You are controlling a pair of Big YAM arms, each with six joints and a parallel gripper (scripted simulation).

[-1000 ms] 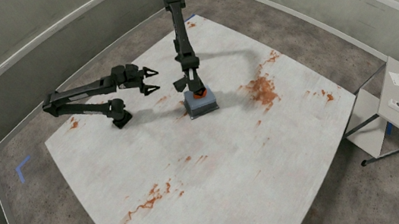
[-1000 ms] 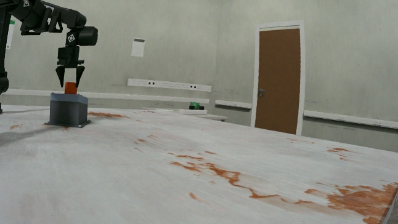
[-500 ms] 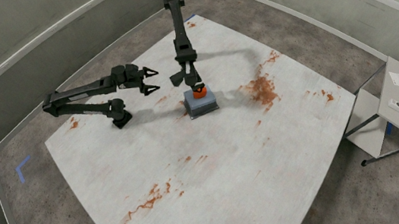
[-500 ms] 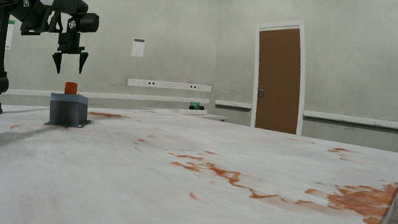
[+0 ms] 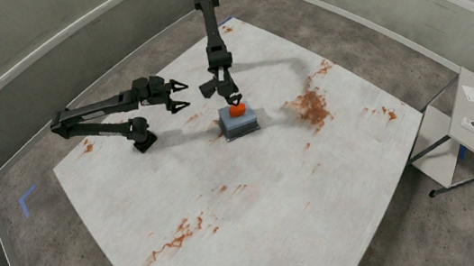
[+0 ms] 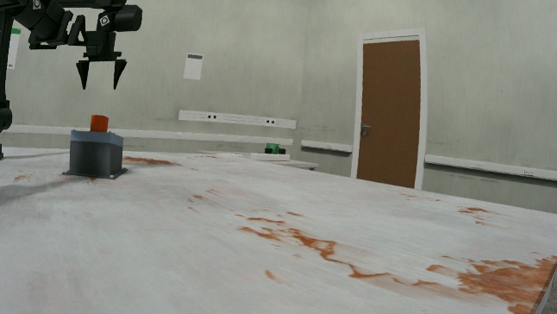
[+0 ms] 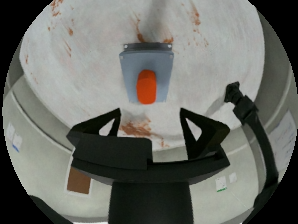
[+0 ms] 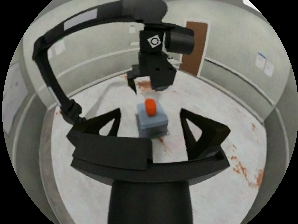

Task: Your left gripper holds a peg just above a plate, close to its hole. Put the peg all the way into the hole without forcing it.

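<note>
"Top view hides the gap?"

"Yes; the exterior shows the left claw (image 5: 235, 100) (image 6: 99, 88) (image 7: 150, 110) open, above the orange peg (image 5: 237, 109) (image 6: 99, 123) (image 7: 146, 87) (image 8: 150, 107)."

"And the peg?"

"Upright on the plate (image 5: 225, 116) (image 6: 78, 136) (image 7: 131, 65) (image 8: 145, 121), its top sticking up."

Orange peg (image 5: 238, 109) (image 6: 99, 123) (image 7: 146, 87) (image 8: 150, 107) stands upright on the blue-grey plate (image 5: 248, 113) (image 6: 97, 137) (image 7: 131, 75) (image 8: 155, 121)

I see the peg standing free, smooth and rounded-oblong from above, its upper part proud of the plate. From here I can't tell how deep it sits, as the hole is hidden beneath it. I make out the plate lying level atop a darker, box-like block, whose flanged foot rests flat on the desk.
</note>
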